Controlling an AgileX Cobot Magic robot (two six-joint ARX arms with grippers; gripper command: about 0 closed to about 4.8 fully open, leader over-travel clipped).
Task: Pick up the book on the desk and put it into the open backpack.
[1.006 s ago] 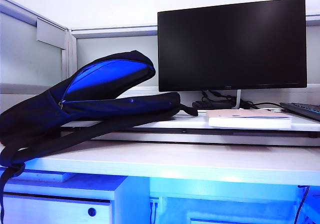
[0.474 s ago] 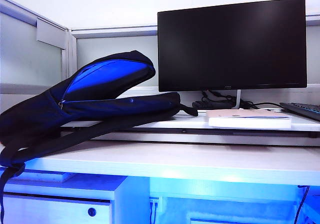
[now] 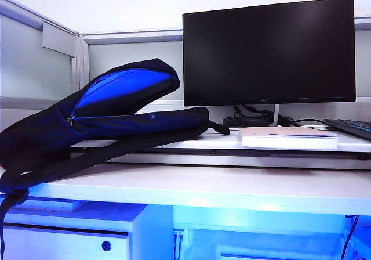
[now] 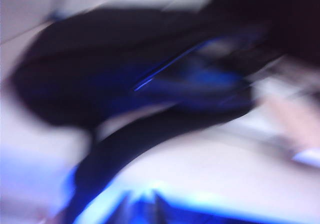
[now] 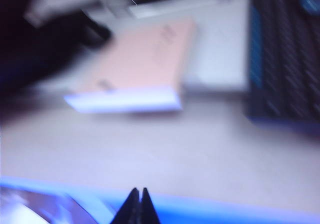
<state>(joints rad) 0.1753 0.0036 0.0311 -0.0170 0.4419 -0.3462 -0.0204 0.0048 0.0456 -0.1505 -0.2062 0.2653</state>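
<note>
Right pincer (image 5: 137, 200) shows only as two dark tips pressed together, holding nothing, low at the near edge of the counter (image 3: 220, 190). Well beyond it the book (image 5: 142, 59) lies flat on the raised shelf tier, its pale pink cover up, its long axis running away from the pincer and its white page edges facing it. Beside the book sits a dark keyboard (image 5: 282, 54). On the counter's other side the backpack (image 3: 104, 118) lies on its side, its blue-lined mouth gaping towards the monitor (image 3: 269, 51); its contents cannot be seen. Left pincer shows as two dark tips at the bottom of its blurred view, slightly apart; whether they are moving cannot be told.
</note>
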